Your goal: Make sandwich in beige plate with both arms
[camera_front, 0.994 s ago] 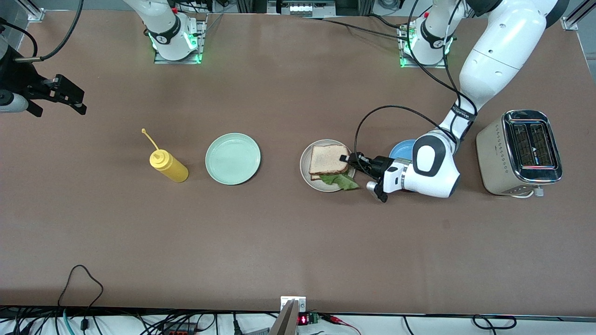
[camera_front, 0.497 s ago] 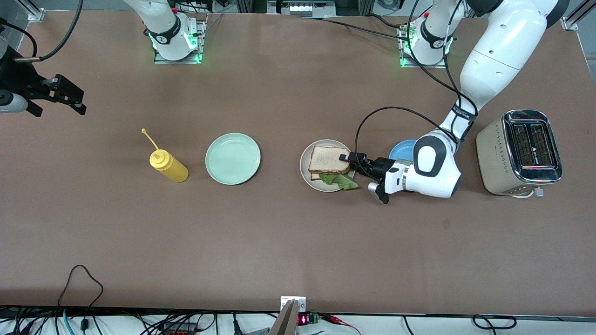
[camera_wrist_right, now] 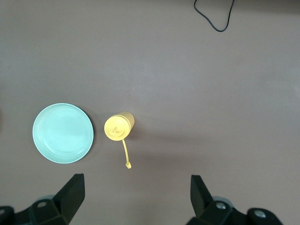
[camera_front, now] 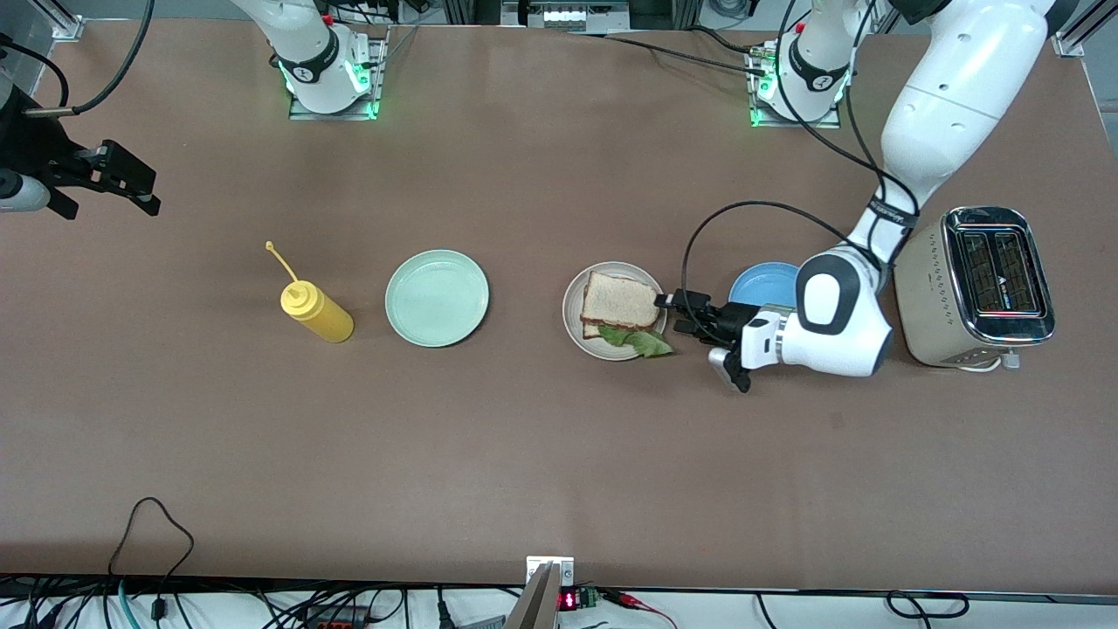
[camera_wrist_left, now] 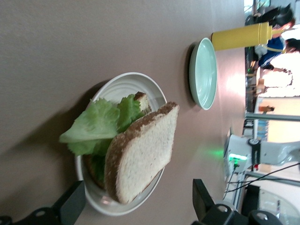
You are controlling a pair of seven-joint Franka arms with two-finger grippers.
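Two bread slices with a green lettuce leaf (camera_front: 645, 342) between them make up the sandwich (camera_front: 620, 306), and you can see it resting in the beige plate (camera_front: 573, 319), just off the tips of your left gripper (camera_front: 677, 313). That gripper sits low beside the plate's rim, on the side toward the left arm's end of the table, with its fingers spread apart and nothing between them. In the left wrist view the two black fingers (camera_wrist_left: 72, 202) stand wide on either side of the plate (camera_wrist_left: 140, 84), and the top slice (camera_wrist_left: 143, 157) leans over the lettuce (camera_wrist_left: 101, 124), clear of both fingers. The leaf pokes out past the crust on the side nearer the front camera.

Next to your left gripper's wrist lies the blue plate (camera_front: 760, 281), partly covered by the arm, and the toaster (camera_front: 974, 284) stands further along toward the left arm's end.

Your right gripper (camera_front: 109, 183) hangs in the air at the right arm's end of the table, waiting, its fingers (camera_wrist_right: 70, 194) splayed wide and empty. Looking down from it you have the yellow squeeze bottle (camera_wrist_right: 119, 126) and the mint-green plate (camera_wrist_right: 63, 132) side by side on the table; the plate lies between the bottle and the sandwich.
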